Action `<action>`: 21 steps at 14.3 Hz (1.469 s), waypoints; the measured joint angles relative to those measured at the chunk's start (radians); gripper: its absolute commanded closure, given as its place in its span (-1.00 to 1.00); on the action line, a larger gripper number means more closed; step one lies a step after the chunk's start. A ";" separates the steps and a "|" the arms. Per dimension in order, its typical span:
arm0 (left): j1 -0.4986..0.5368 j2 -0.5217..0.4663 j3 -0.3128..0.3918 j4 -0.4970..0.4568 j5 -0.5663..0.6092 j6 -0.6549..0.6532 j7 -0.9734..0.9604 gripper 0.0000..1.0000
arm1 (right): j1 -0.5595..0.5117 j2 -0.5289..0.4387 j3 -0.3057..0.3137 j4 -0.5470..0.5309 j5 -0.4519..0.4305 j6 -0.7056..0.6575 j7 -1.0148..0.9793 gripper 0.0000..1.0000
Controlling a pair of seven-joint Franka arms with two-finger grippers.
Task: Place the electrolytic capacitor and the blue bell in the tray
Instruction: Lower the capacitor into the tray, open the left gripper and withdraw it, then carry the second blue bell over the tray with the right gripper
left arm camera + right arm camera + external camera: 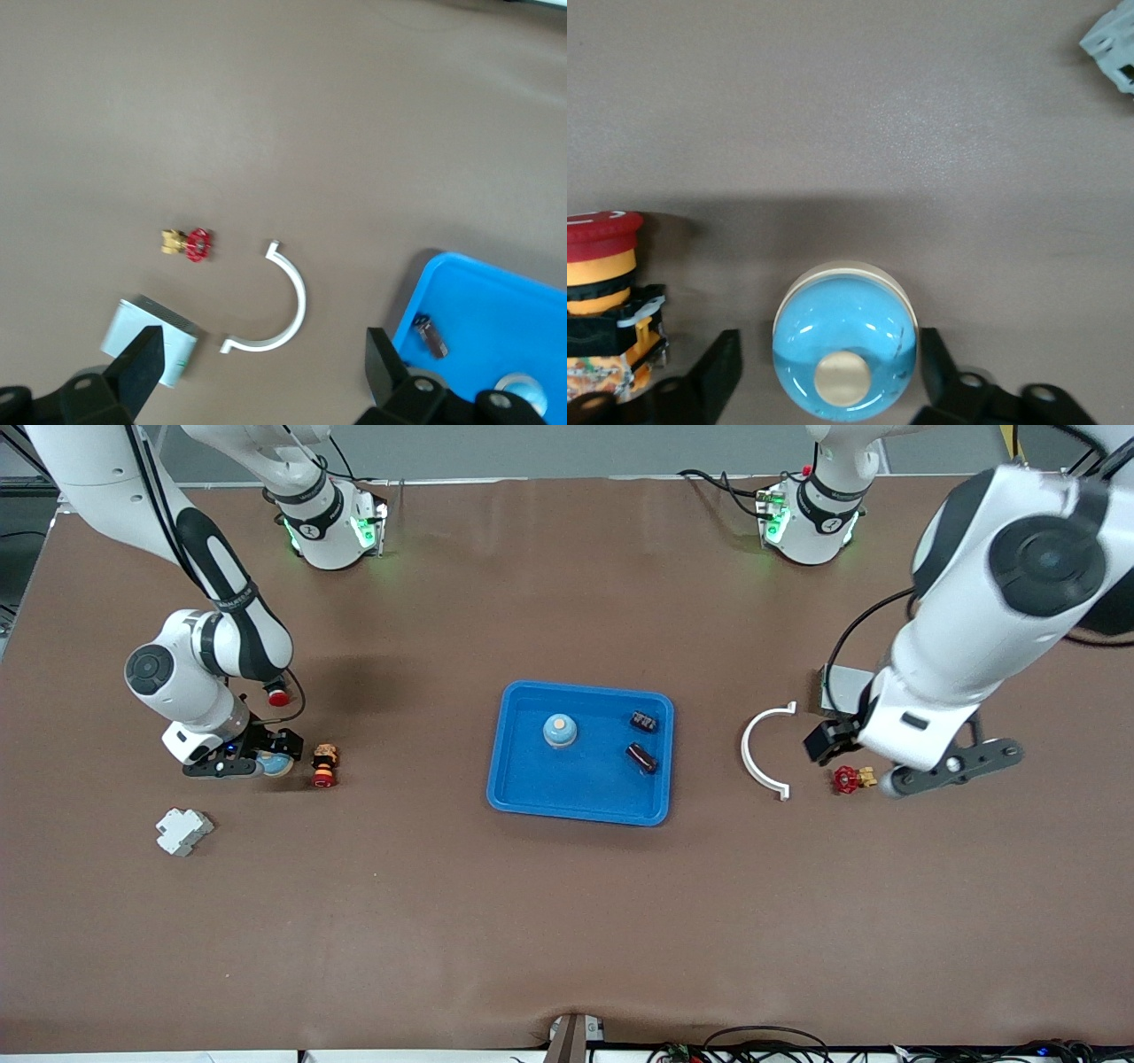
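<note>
The bright-blue tray (pixel 576 793) lies mid-table and holds a blue bell (pixel 560 730) and two dark electrolytic capacitors (pixel 642 757) (pixel 644 720). A second blue bell (pixel 844 341) with a cream button stands on the table toward the right arm's end. My right gripper (pixel 257 764) (pixel 830 347) is low around it, fingers straddling the dome, with a gap showing on one side and the other finger close against it. My left gripper (pixel 955 766) (pixel 261 354) hangs open and empty over the table near the red valve. Its wrist view shows the tray's corner (pixel 483 292) and one capacitor (pixel 431 335).
A red-and-yellow emergency-stop button (pixel 324 765) (pixel 602 292) stands right beside the right gripper's bell. A white plastic block (pixel 183 831) lies nearer the camera. Toward the left arm's end are a white half-ring clamp (pixel 760 748), a red-handled valve (pixel 849 779) and a grey box (pixel 842 688).
</note>
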 measured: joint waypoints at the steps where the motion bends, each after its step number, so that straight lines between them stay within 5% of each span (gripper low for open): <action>1: 0.025 -0.017 0.000 -0.001 -0.019 -0.002 0.057 -1.00 | -0.001 -0.002 -0.001 0.000 0.000 0.000 0.000 1.00; 5: 0.097 -0.068 0.031 -0.001 -0.105 -0.006 0.259 -1.00 | -0.001 -0.010 0.001 0.002 0.000 -0.009 0.001 1.00; 9: -0.051 -0.178 0.334 -0.010 -0.277 -0.120 0.409 -1.00 | 0.000 -0.024 0.007 0.062 0.002 -0.136 0.009 1.00; 14: -0.241 -0.273 0.578 -0.096 -0.304 -0.135 0.423 -1.00 | 0.065 -0.111 0.023 0.228 0.003 -0.479 0.179 1.00; 21: -0.294 -0.338 0.628 -0.167 -0.304 -0.135 0.439 -1.00 | 0.337 -0.135 0.035 0.379 0.008 -0.649 0.702 1.00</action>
